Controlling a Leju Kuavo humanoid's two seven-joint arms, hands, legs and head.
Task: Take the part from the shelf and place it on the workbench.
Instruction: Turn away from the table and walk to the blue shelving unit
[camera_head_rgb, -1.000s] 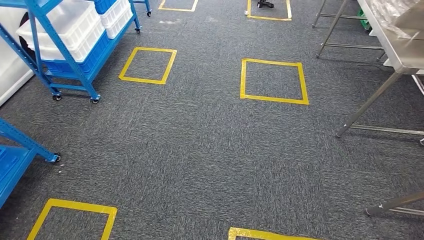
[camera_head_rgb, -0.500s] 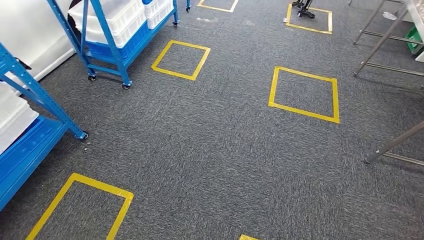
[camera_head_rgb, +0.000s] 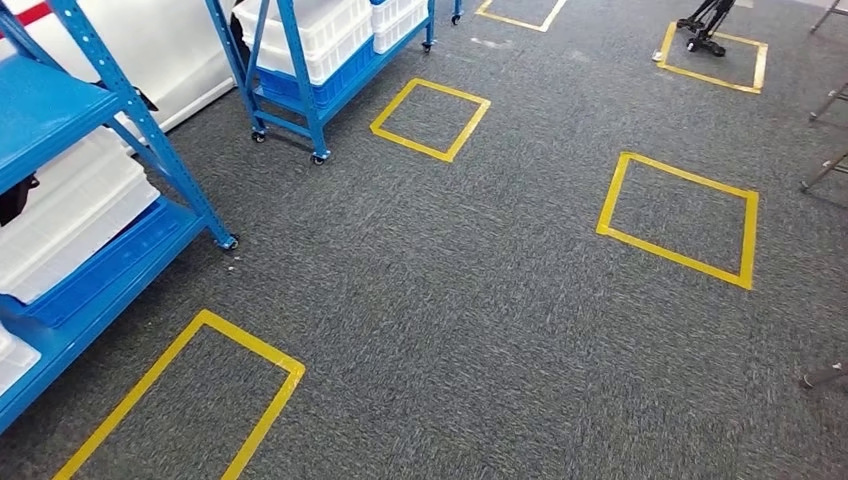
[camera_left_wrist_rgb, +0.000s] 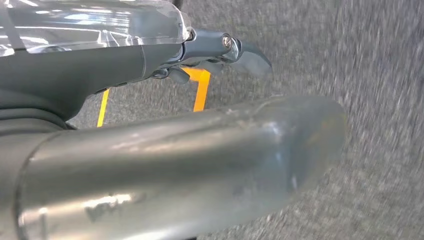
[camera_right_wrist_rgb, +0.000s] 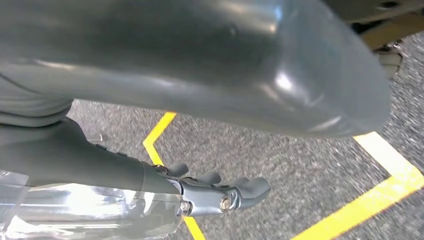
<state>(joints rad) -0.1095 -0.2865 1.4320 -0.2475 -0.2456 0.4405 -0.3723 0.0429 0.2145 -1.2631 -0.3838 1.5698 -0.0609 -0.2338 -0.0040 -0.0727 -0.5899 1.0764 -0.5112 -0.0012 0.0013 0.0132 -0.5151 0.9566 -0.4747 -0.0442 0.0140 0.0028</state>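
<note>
Two blue shelf racks stand on the left in the head view. The near rack (camera_head_rgb: 45, 105) carries white bins (camera_head_rgb: 70, 215) on its lower levels, and the far rack (camera_head_rgb: 300, 60) holds more white bins. I cannot pick out a part in them. My left hand (camera_left_wrist_rgb: 165, 130) hangs over grey carpet with its fingers (camera_left_wrist_rgb: 220, 50) away from the thumb and nothing between them. My right hand (camera_right_wrist_rgb: 190, 85) hangs likewise, with its fingers (camera_right_wrist_rgb: 235, 192) spread from the thumb and holding nothing.
Grey carpet carries yellow tape squares: one by the far rack (camera_head_rgb: 411, 144), one at mid right (camera_head_rgb: 672, 260), one at the near left (camera_head_rgb: 254, 340). Metal table legs (camera_head_rgb: 825, 175) poke in at the right edge. A black stand (camera_head_rgb: 703, 25) sits at the top right.
The camera has swung to the left: the whole floor shifted right, the near blue rack came further into the picture, and the steel workbench slid out at the right.
</note>
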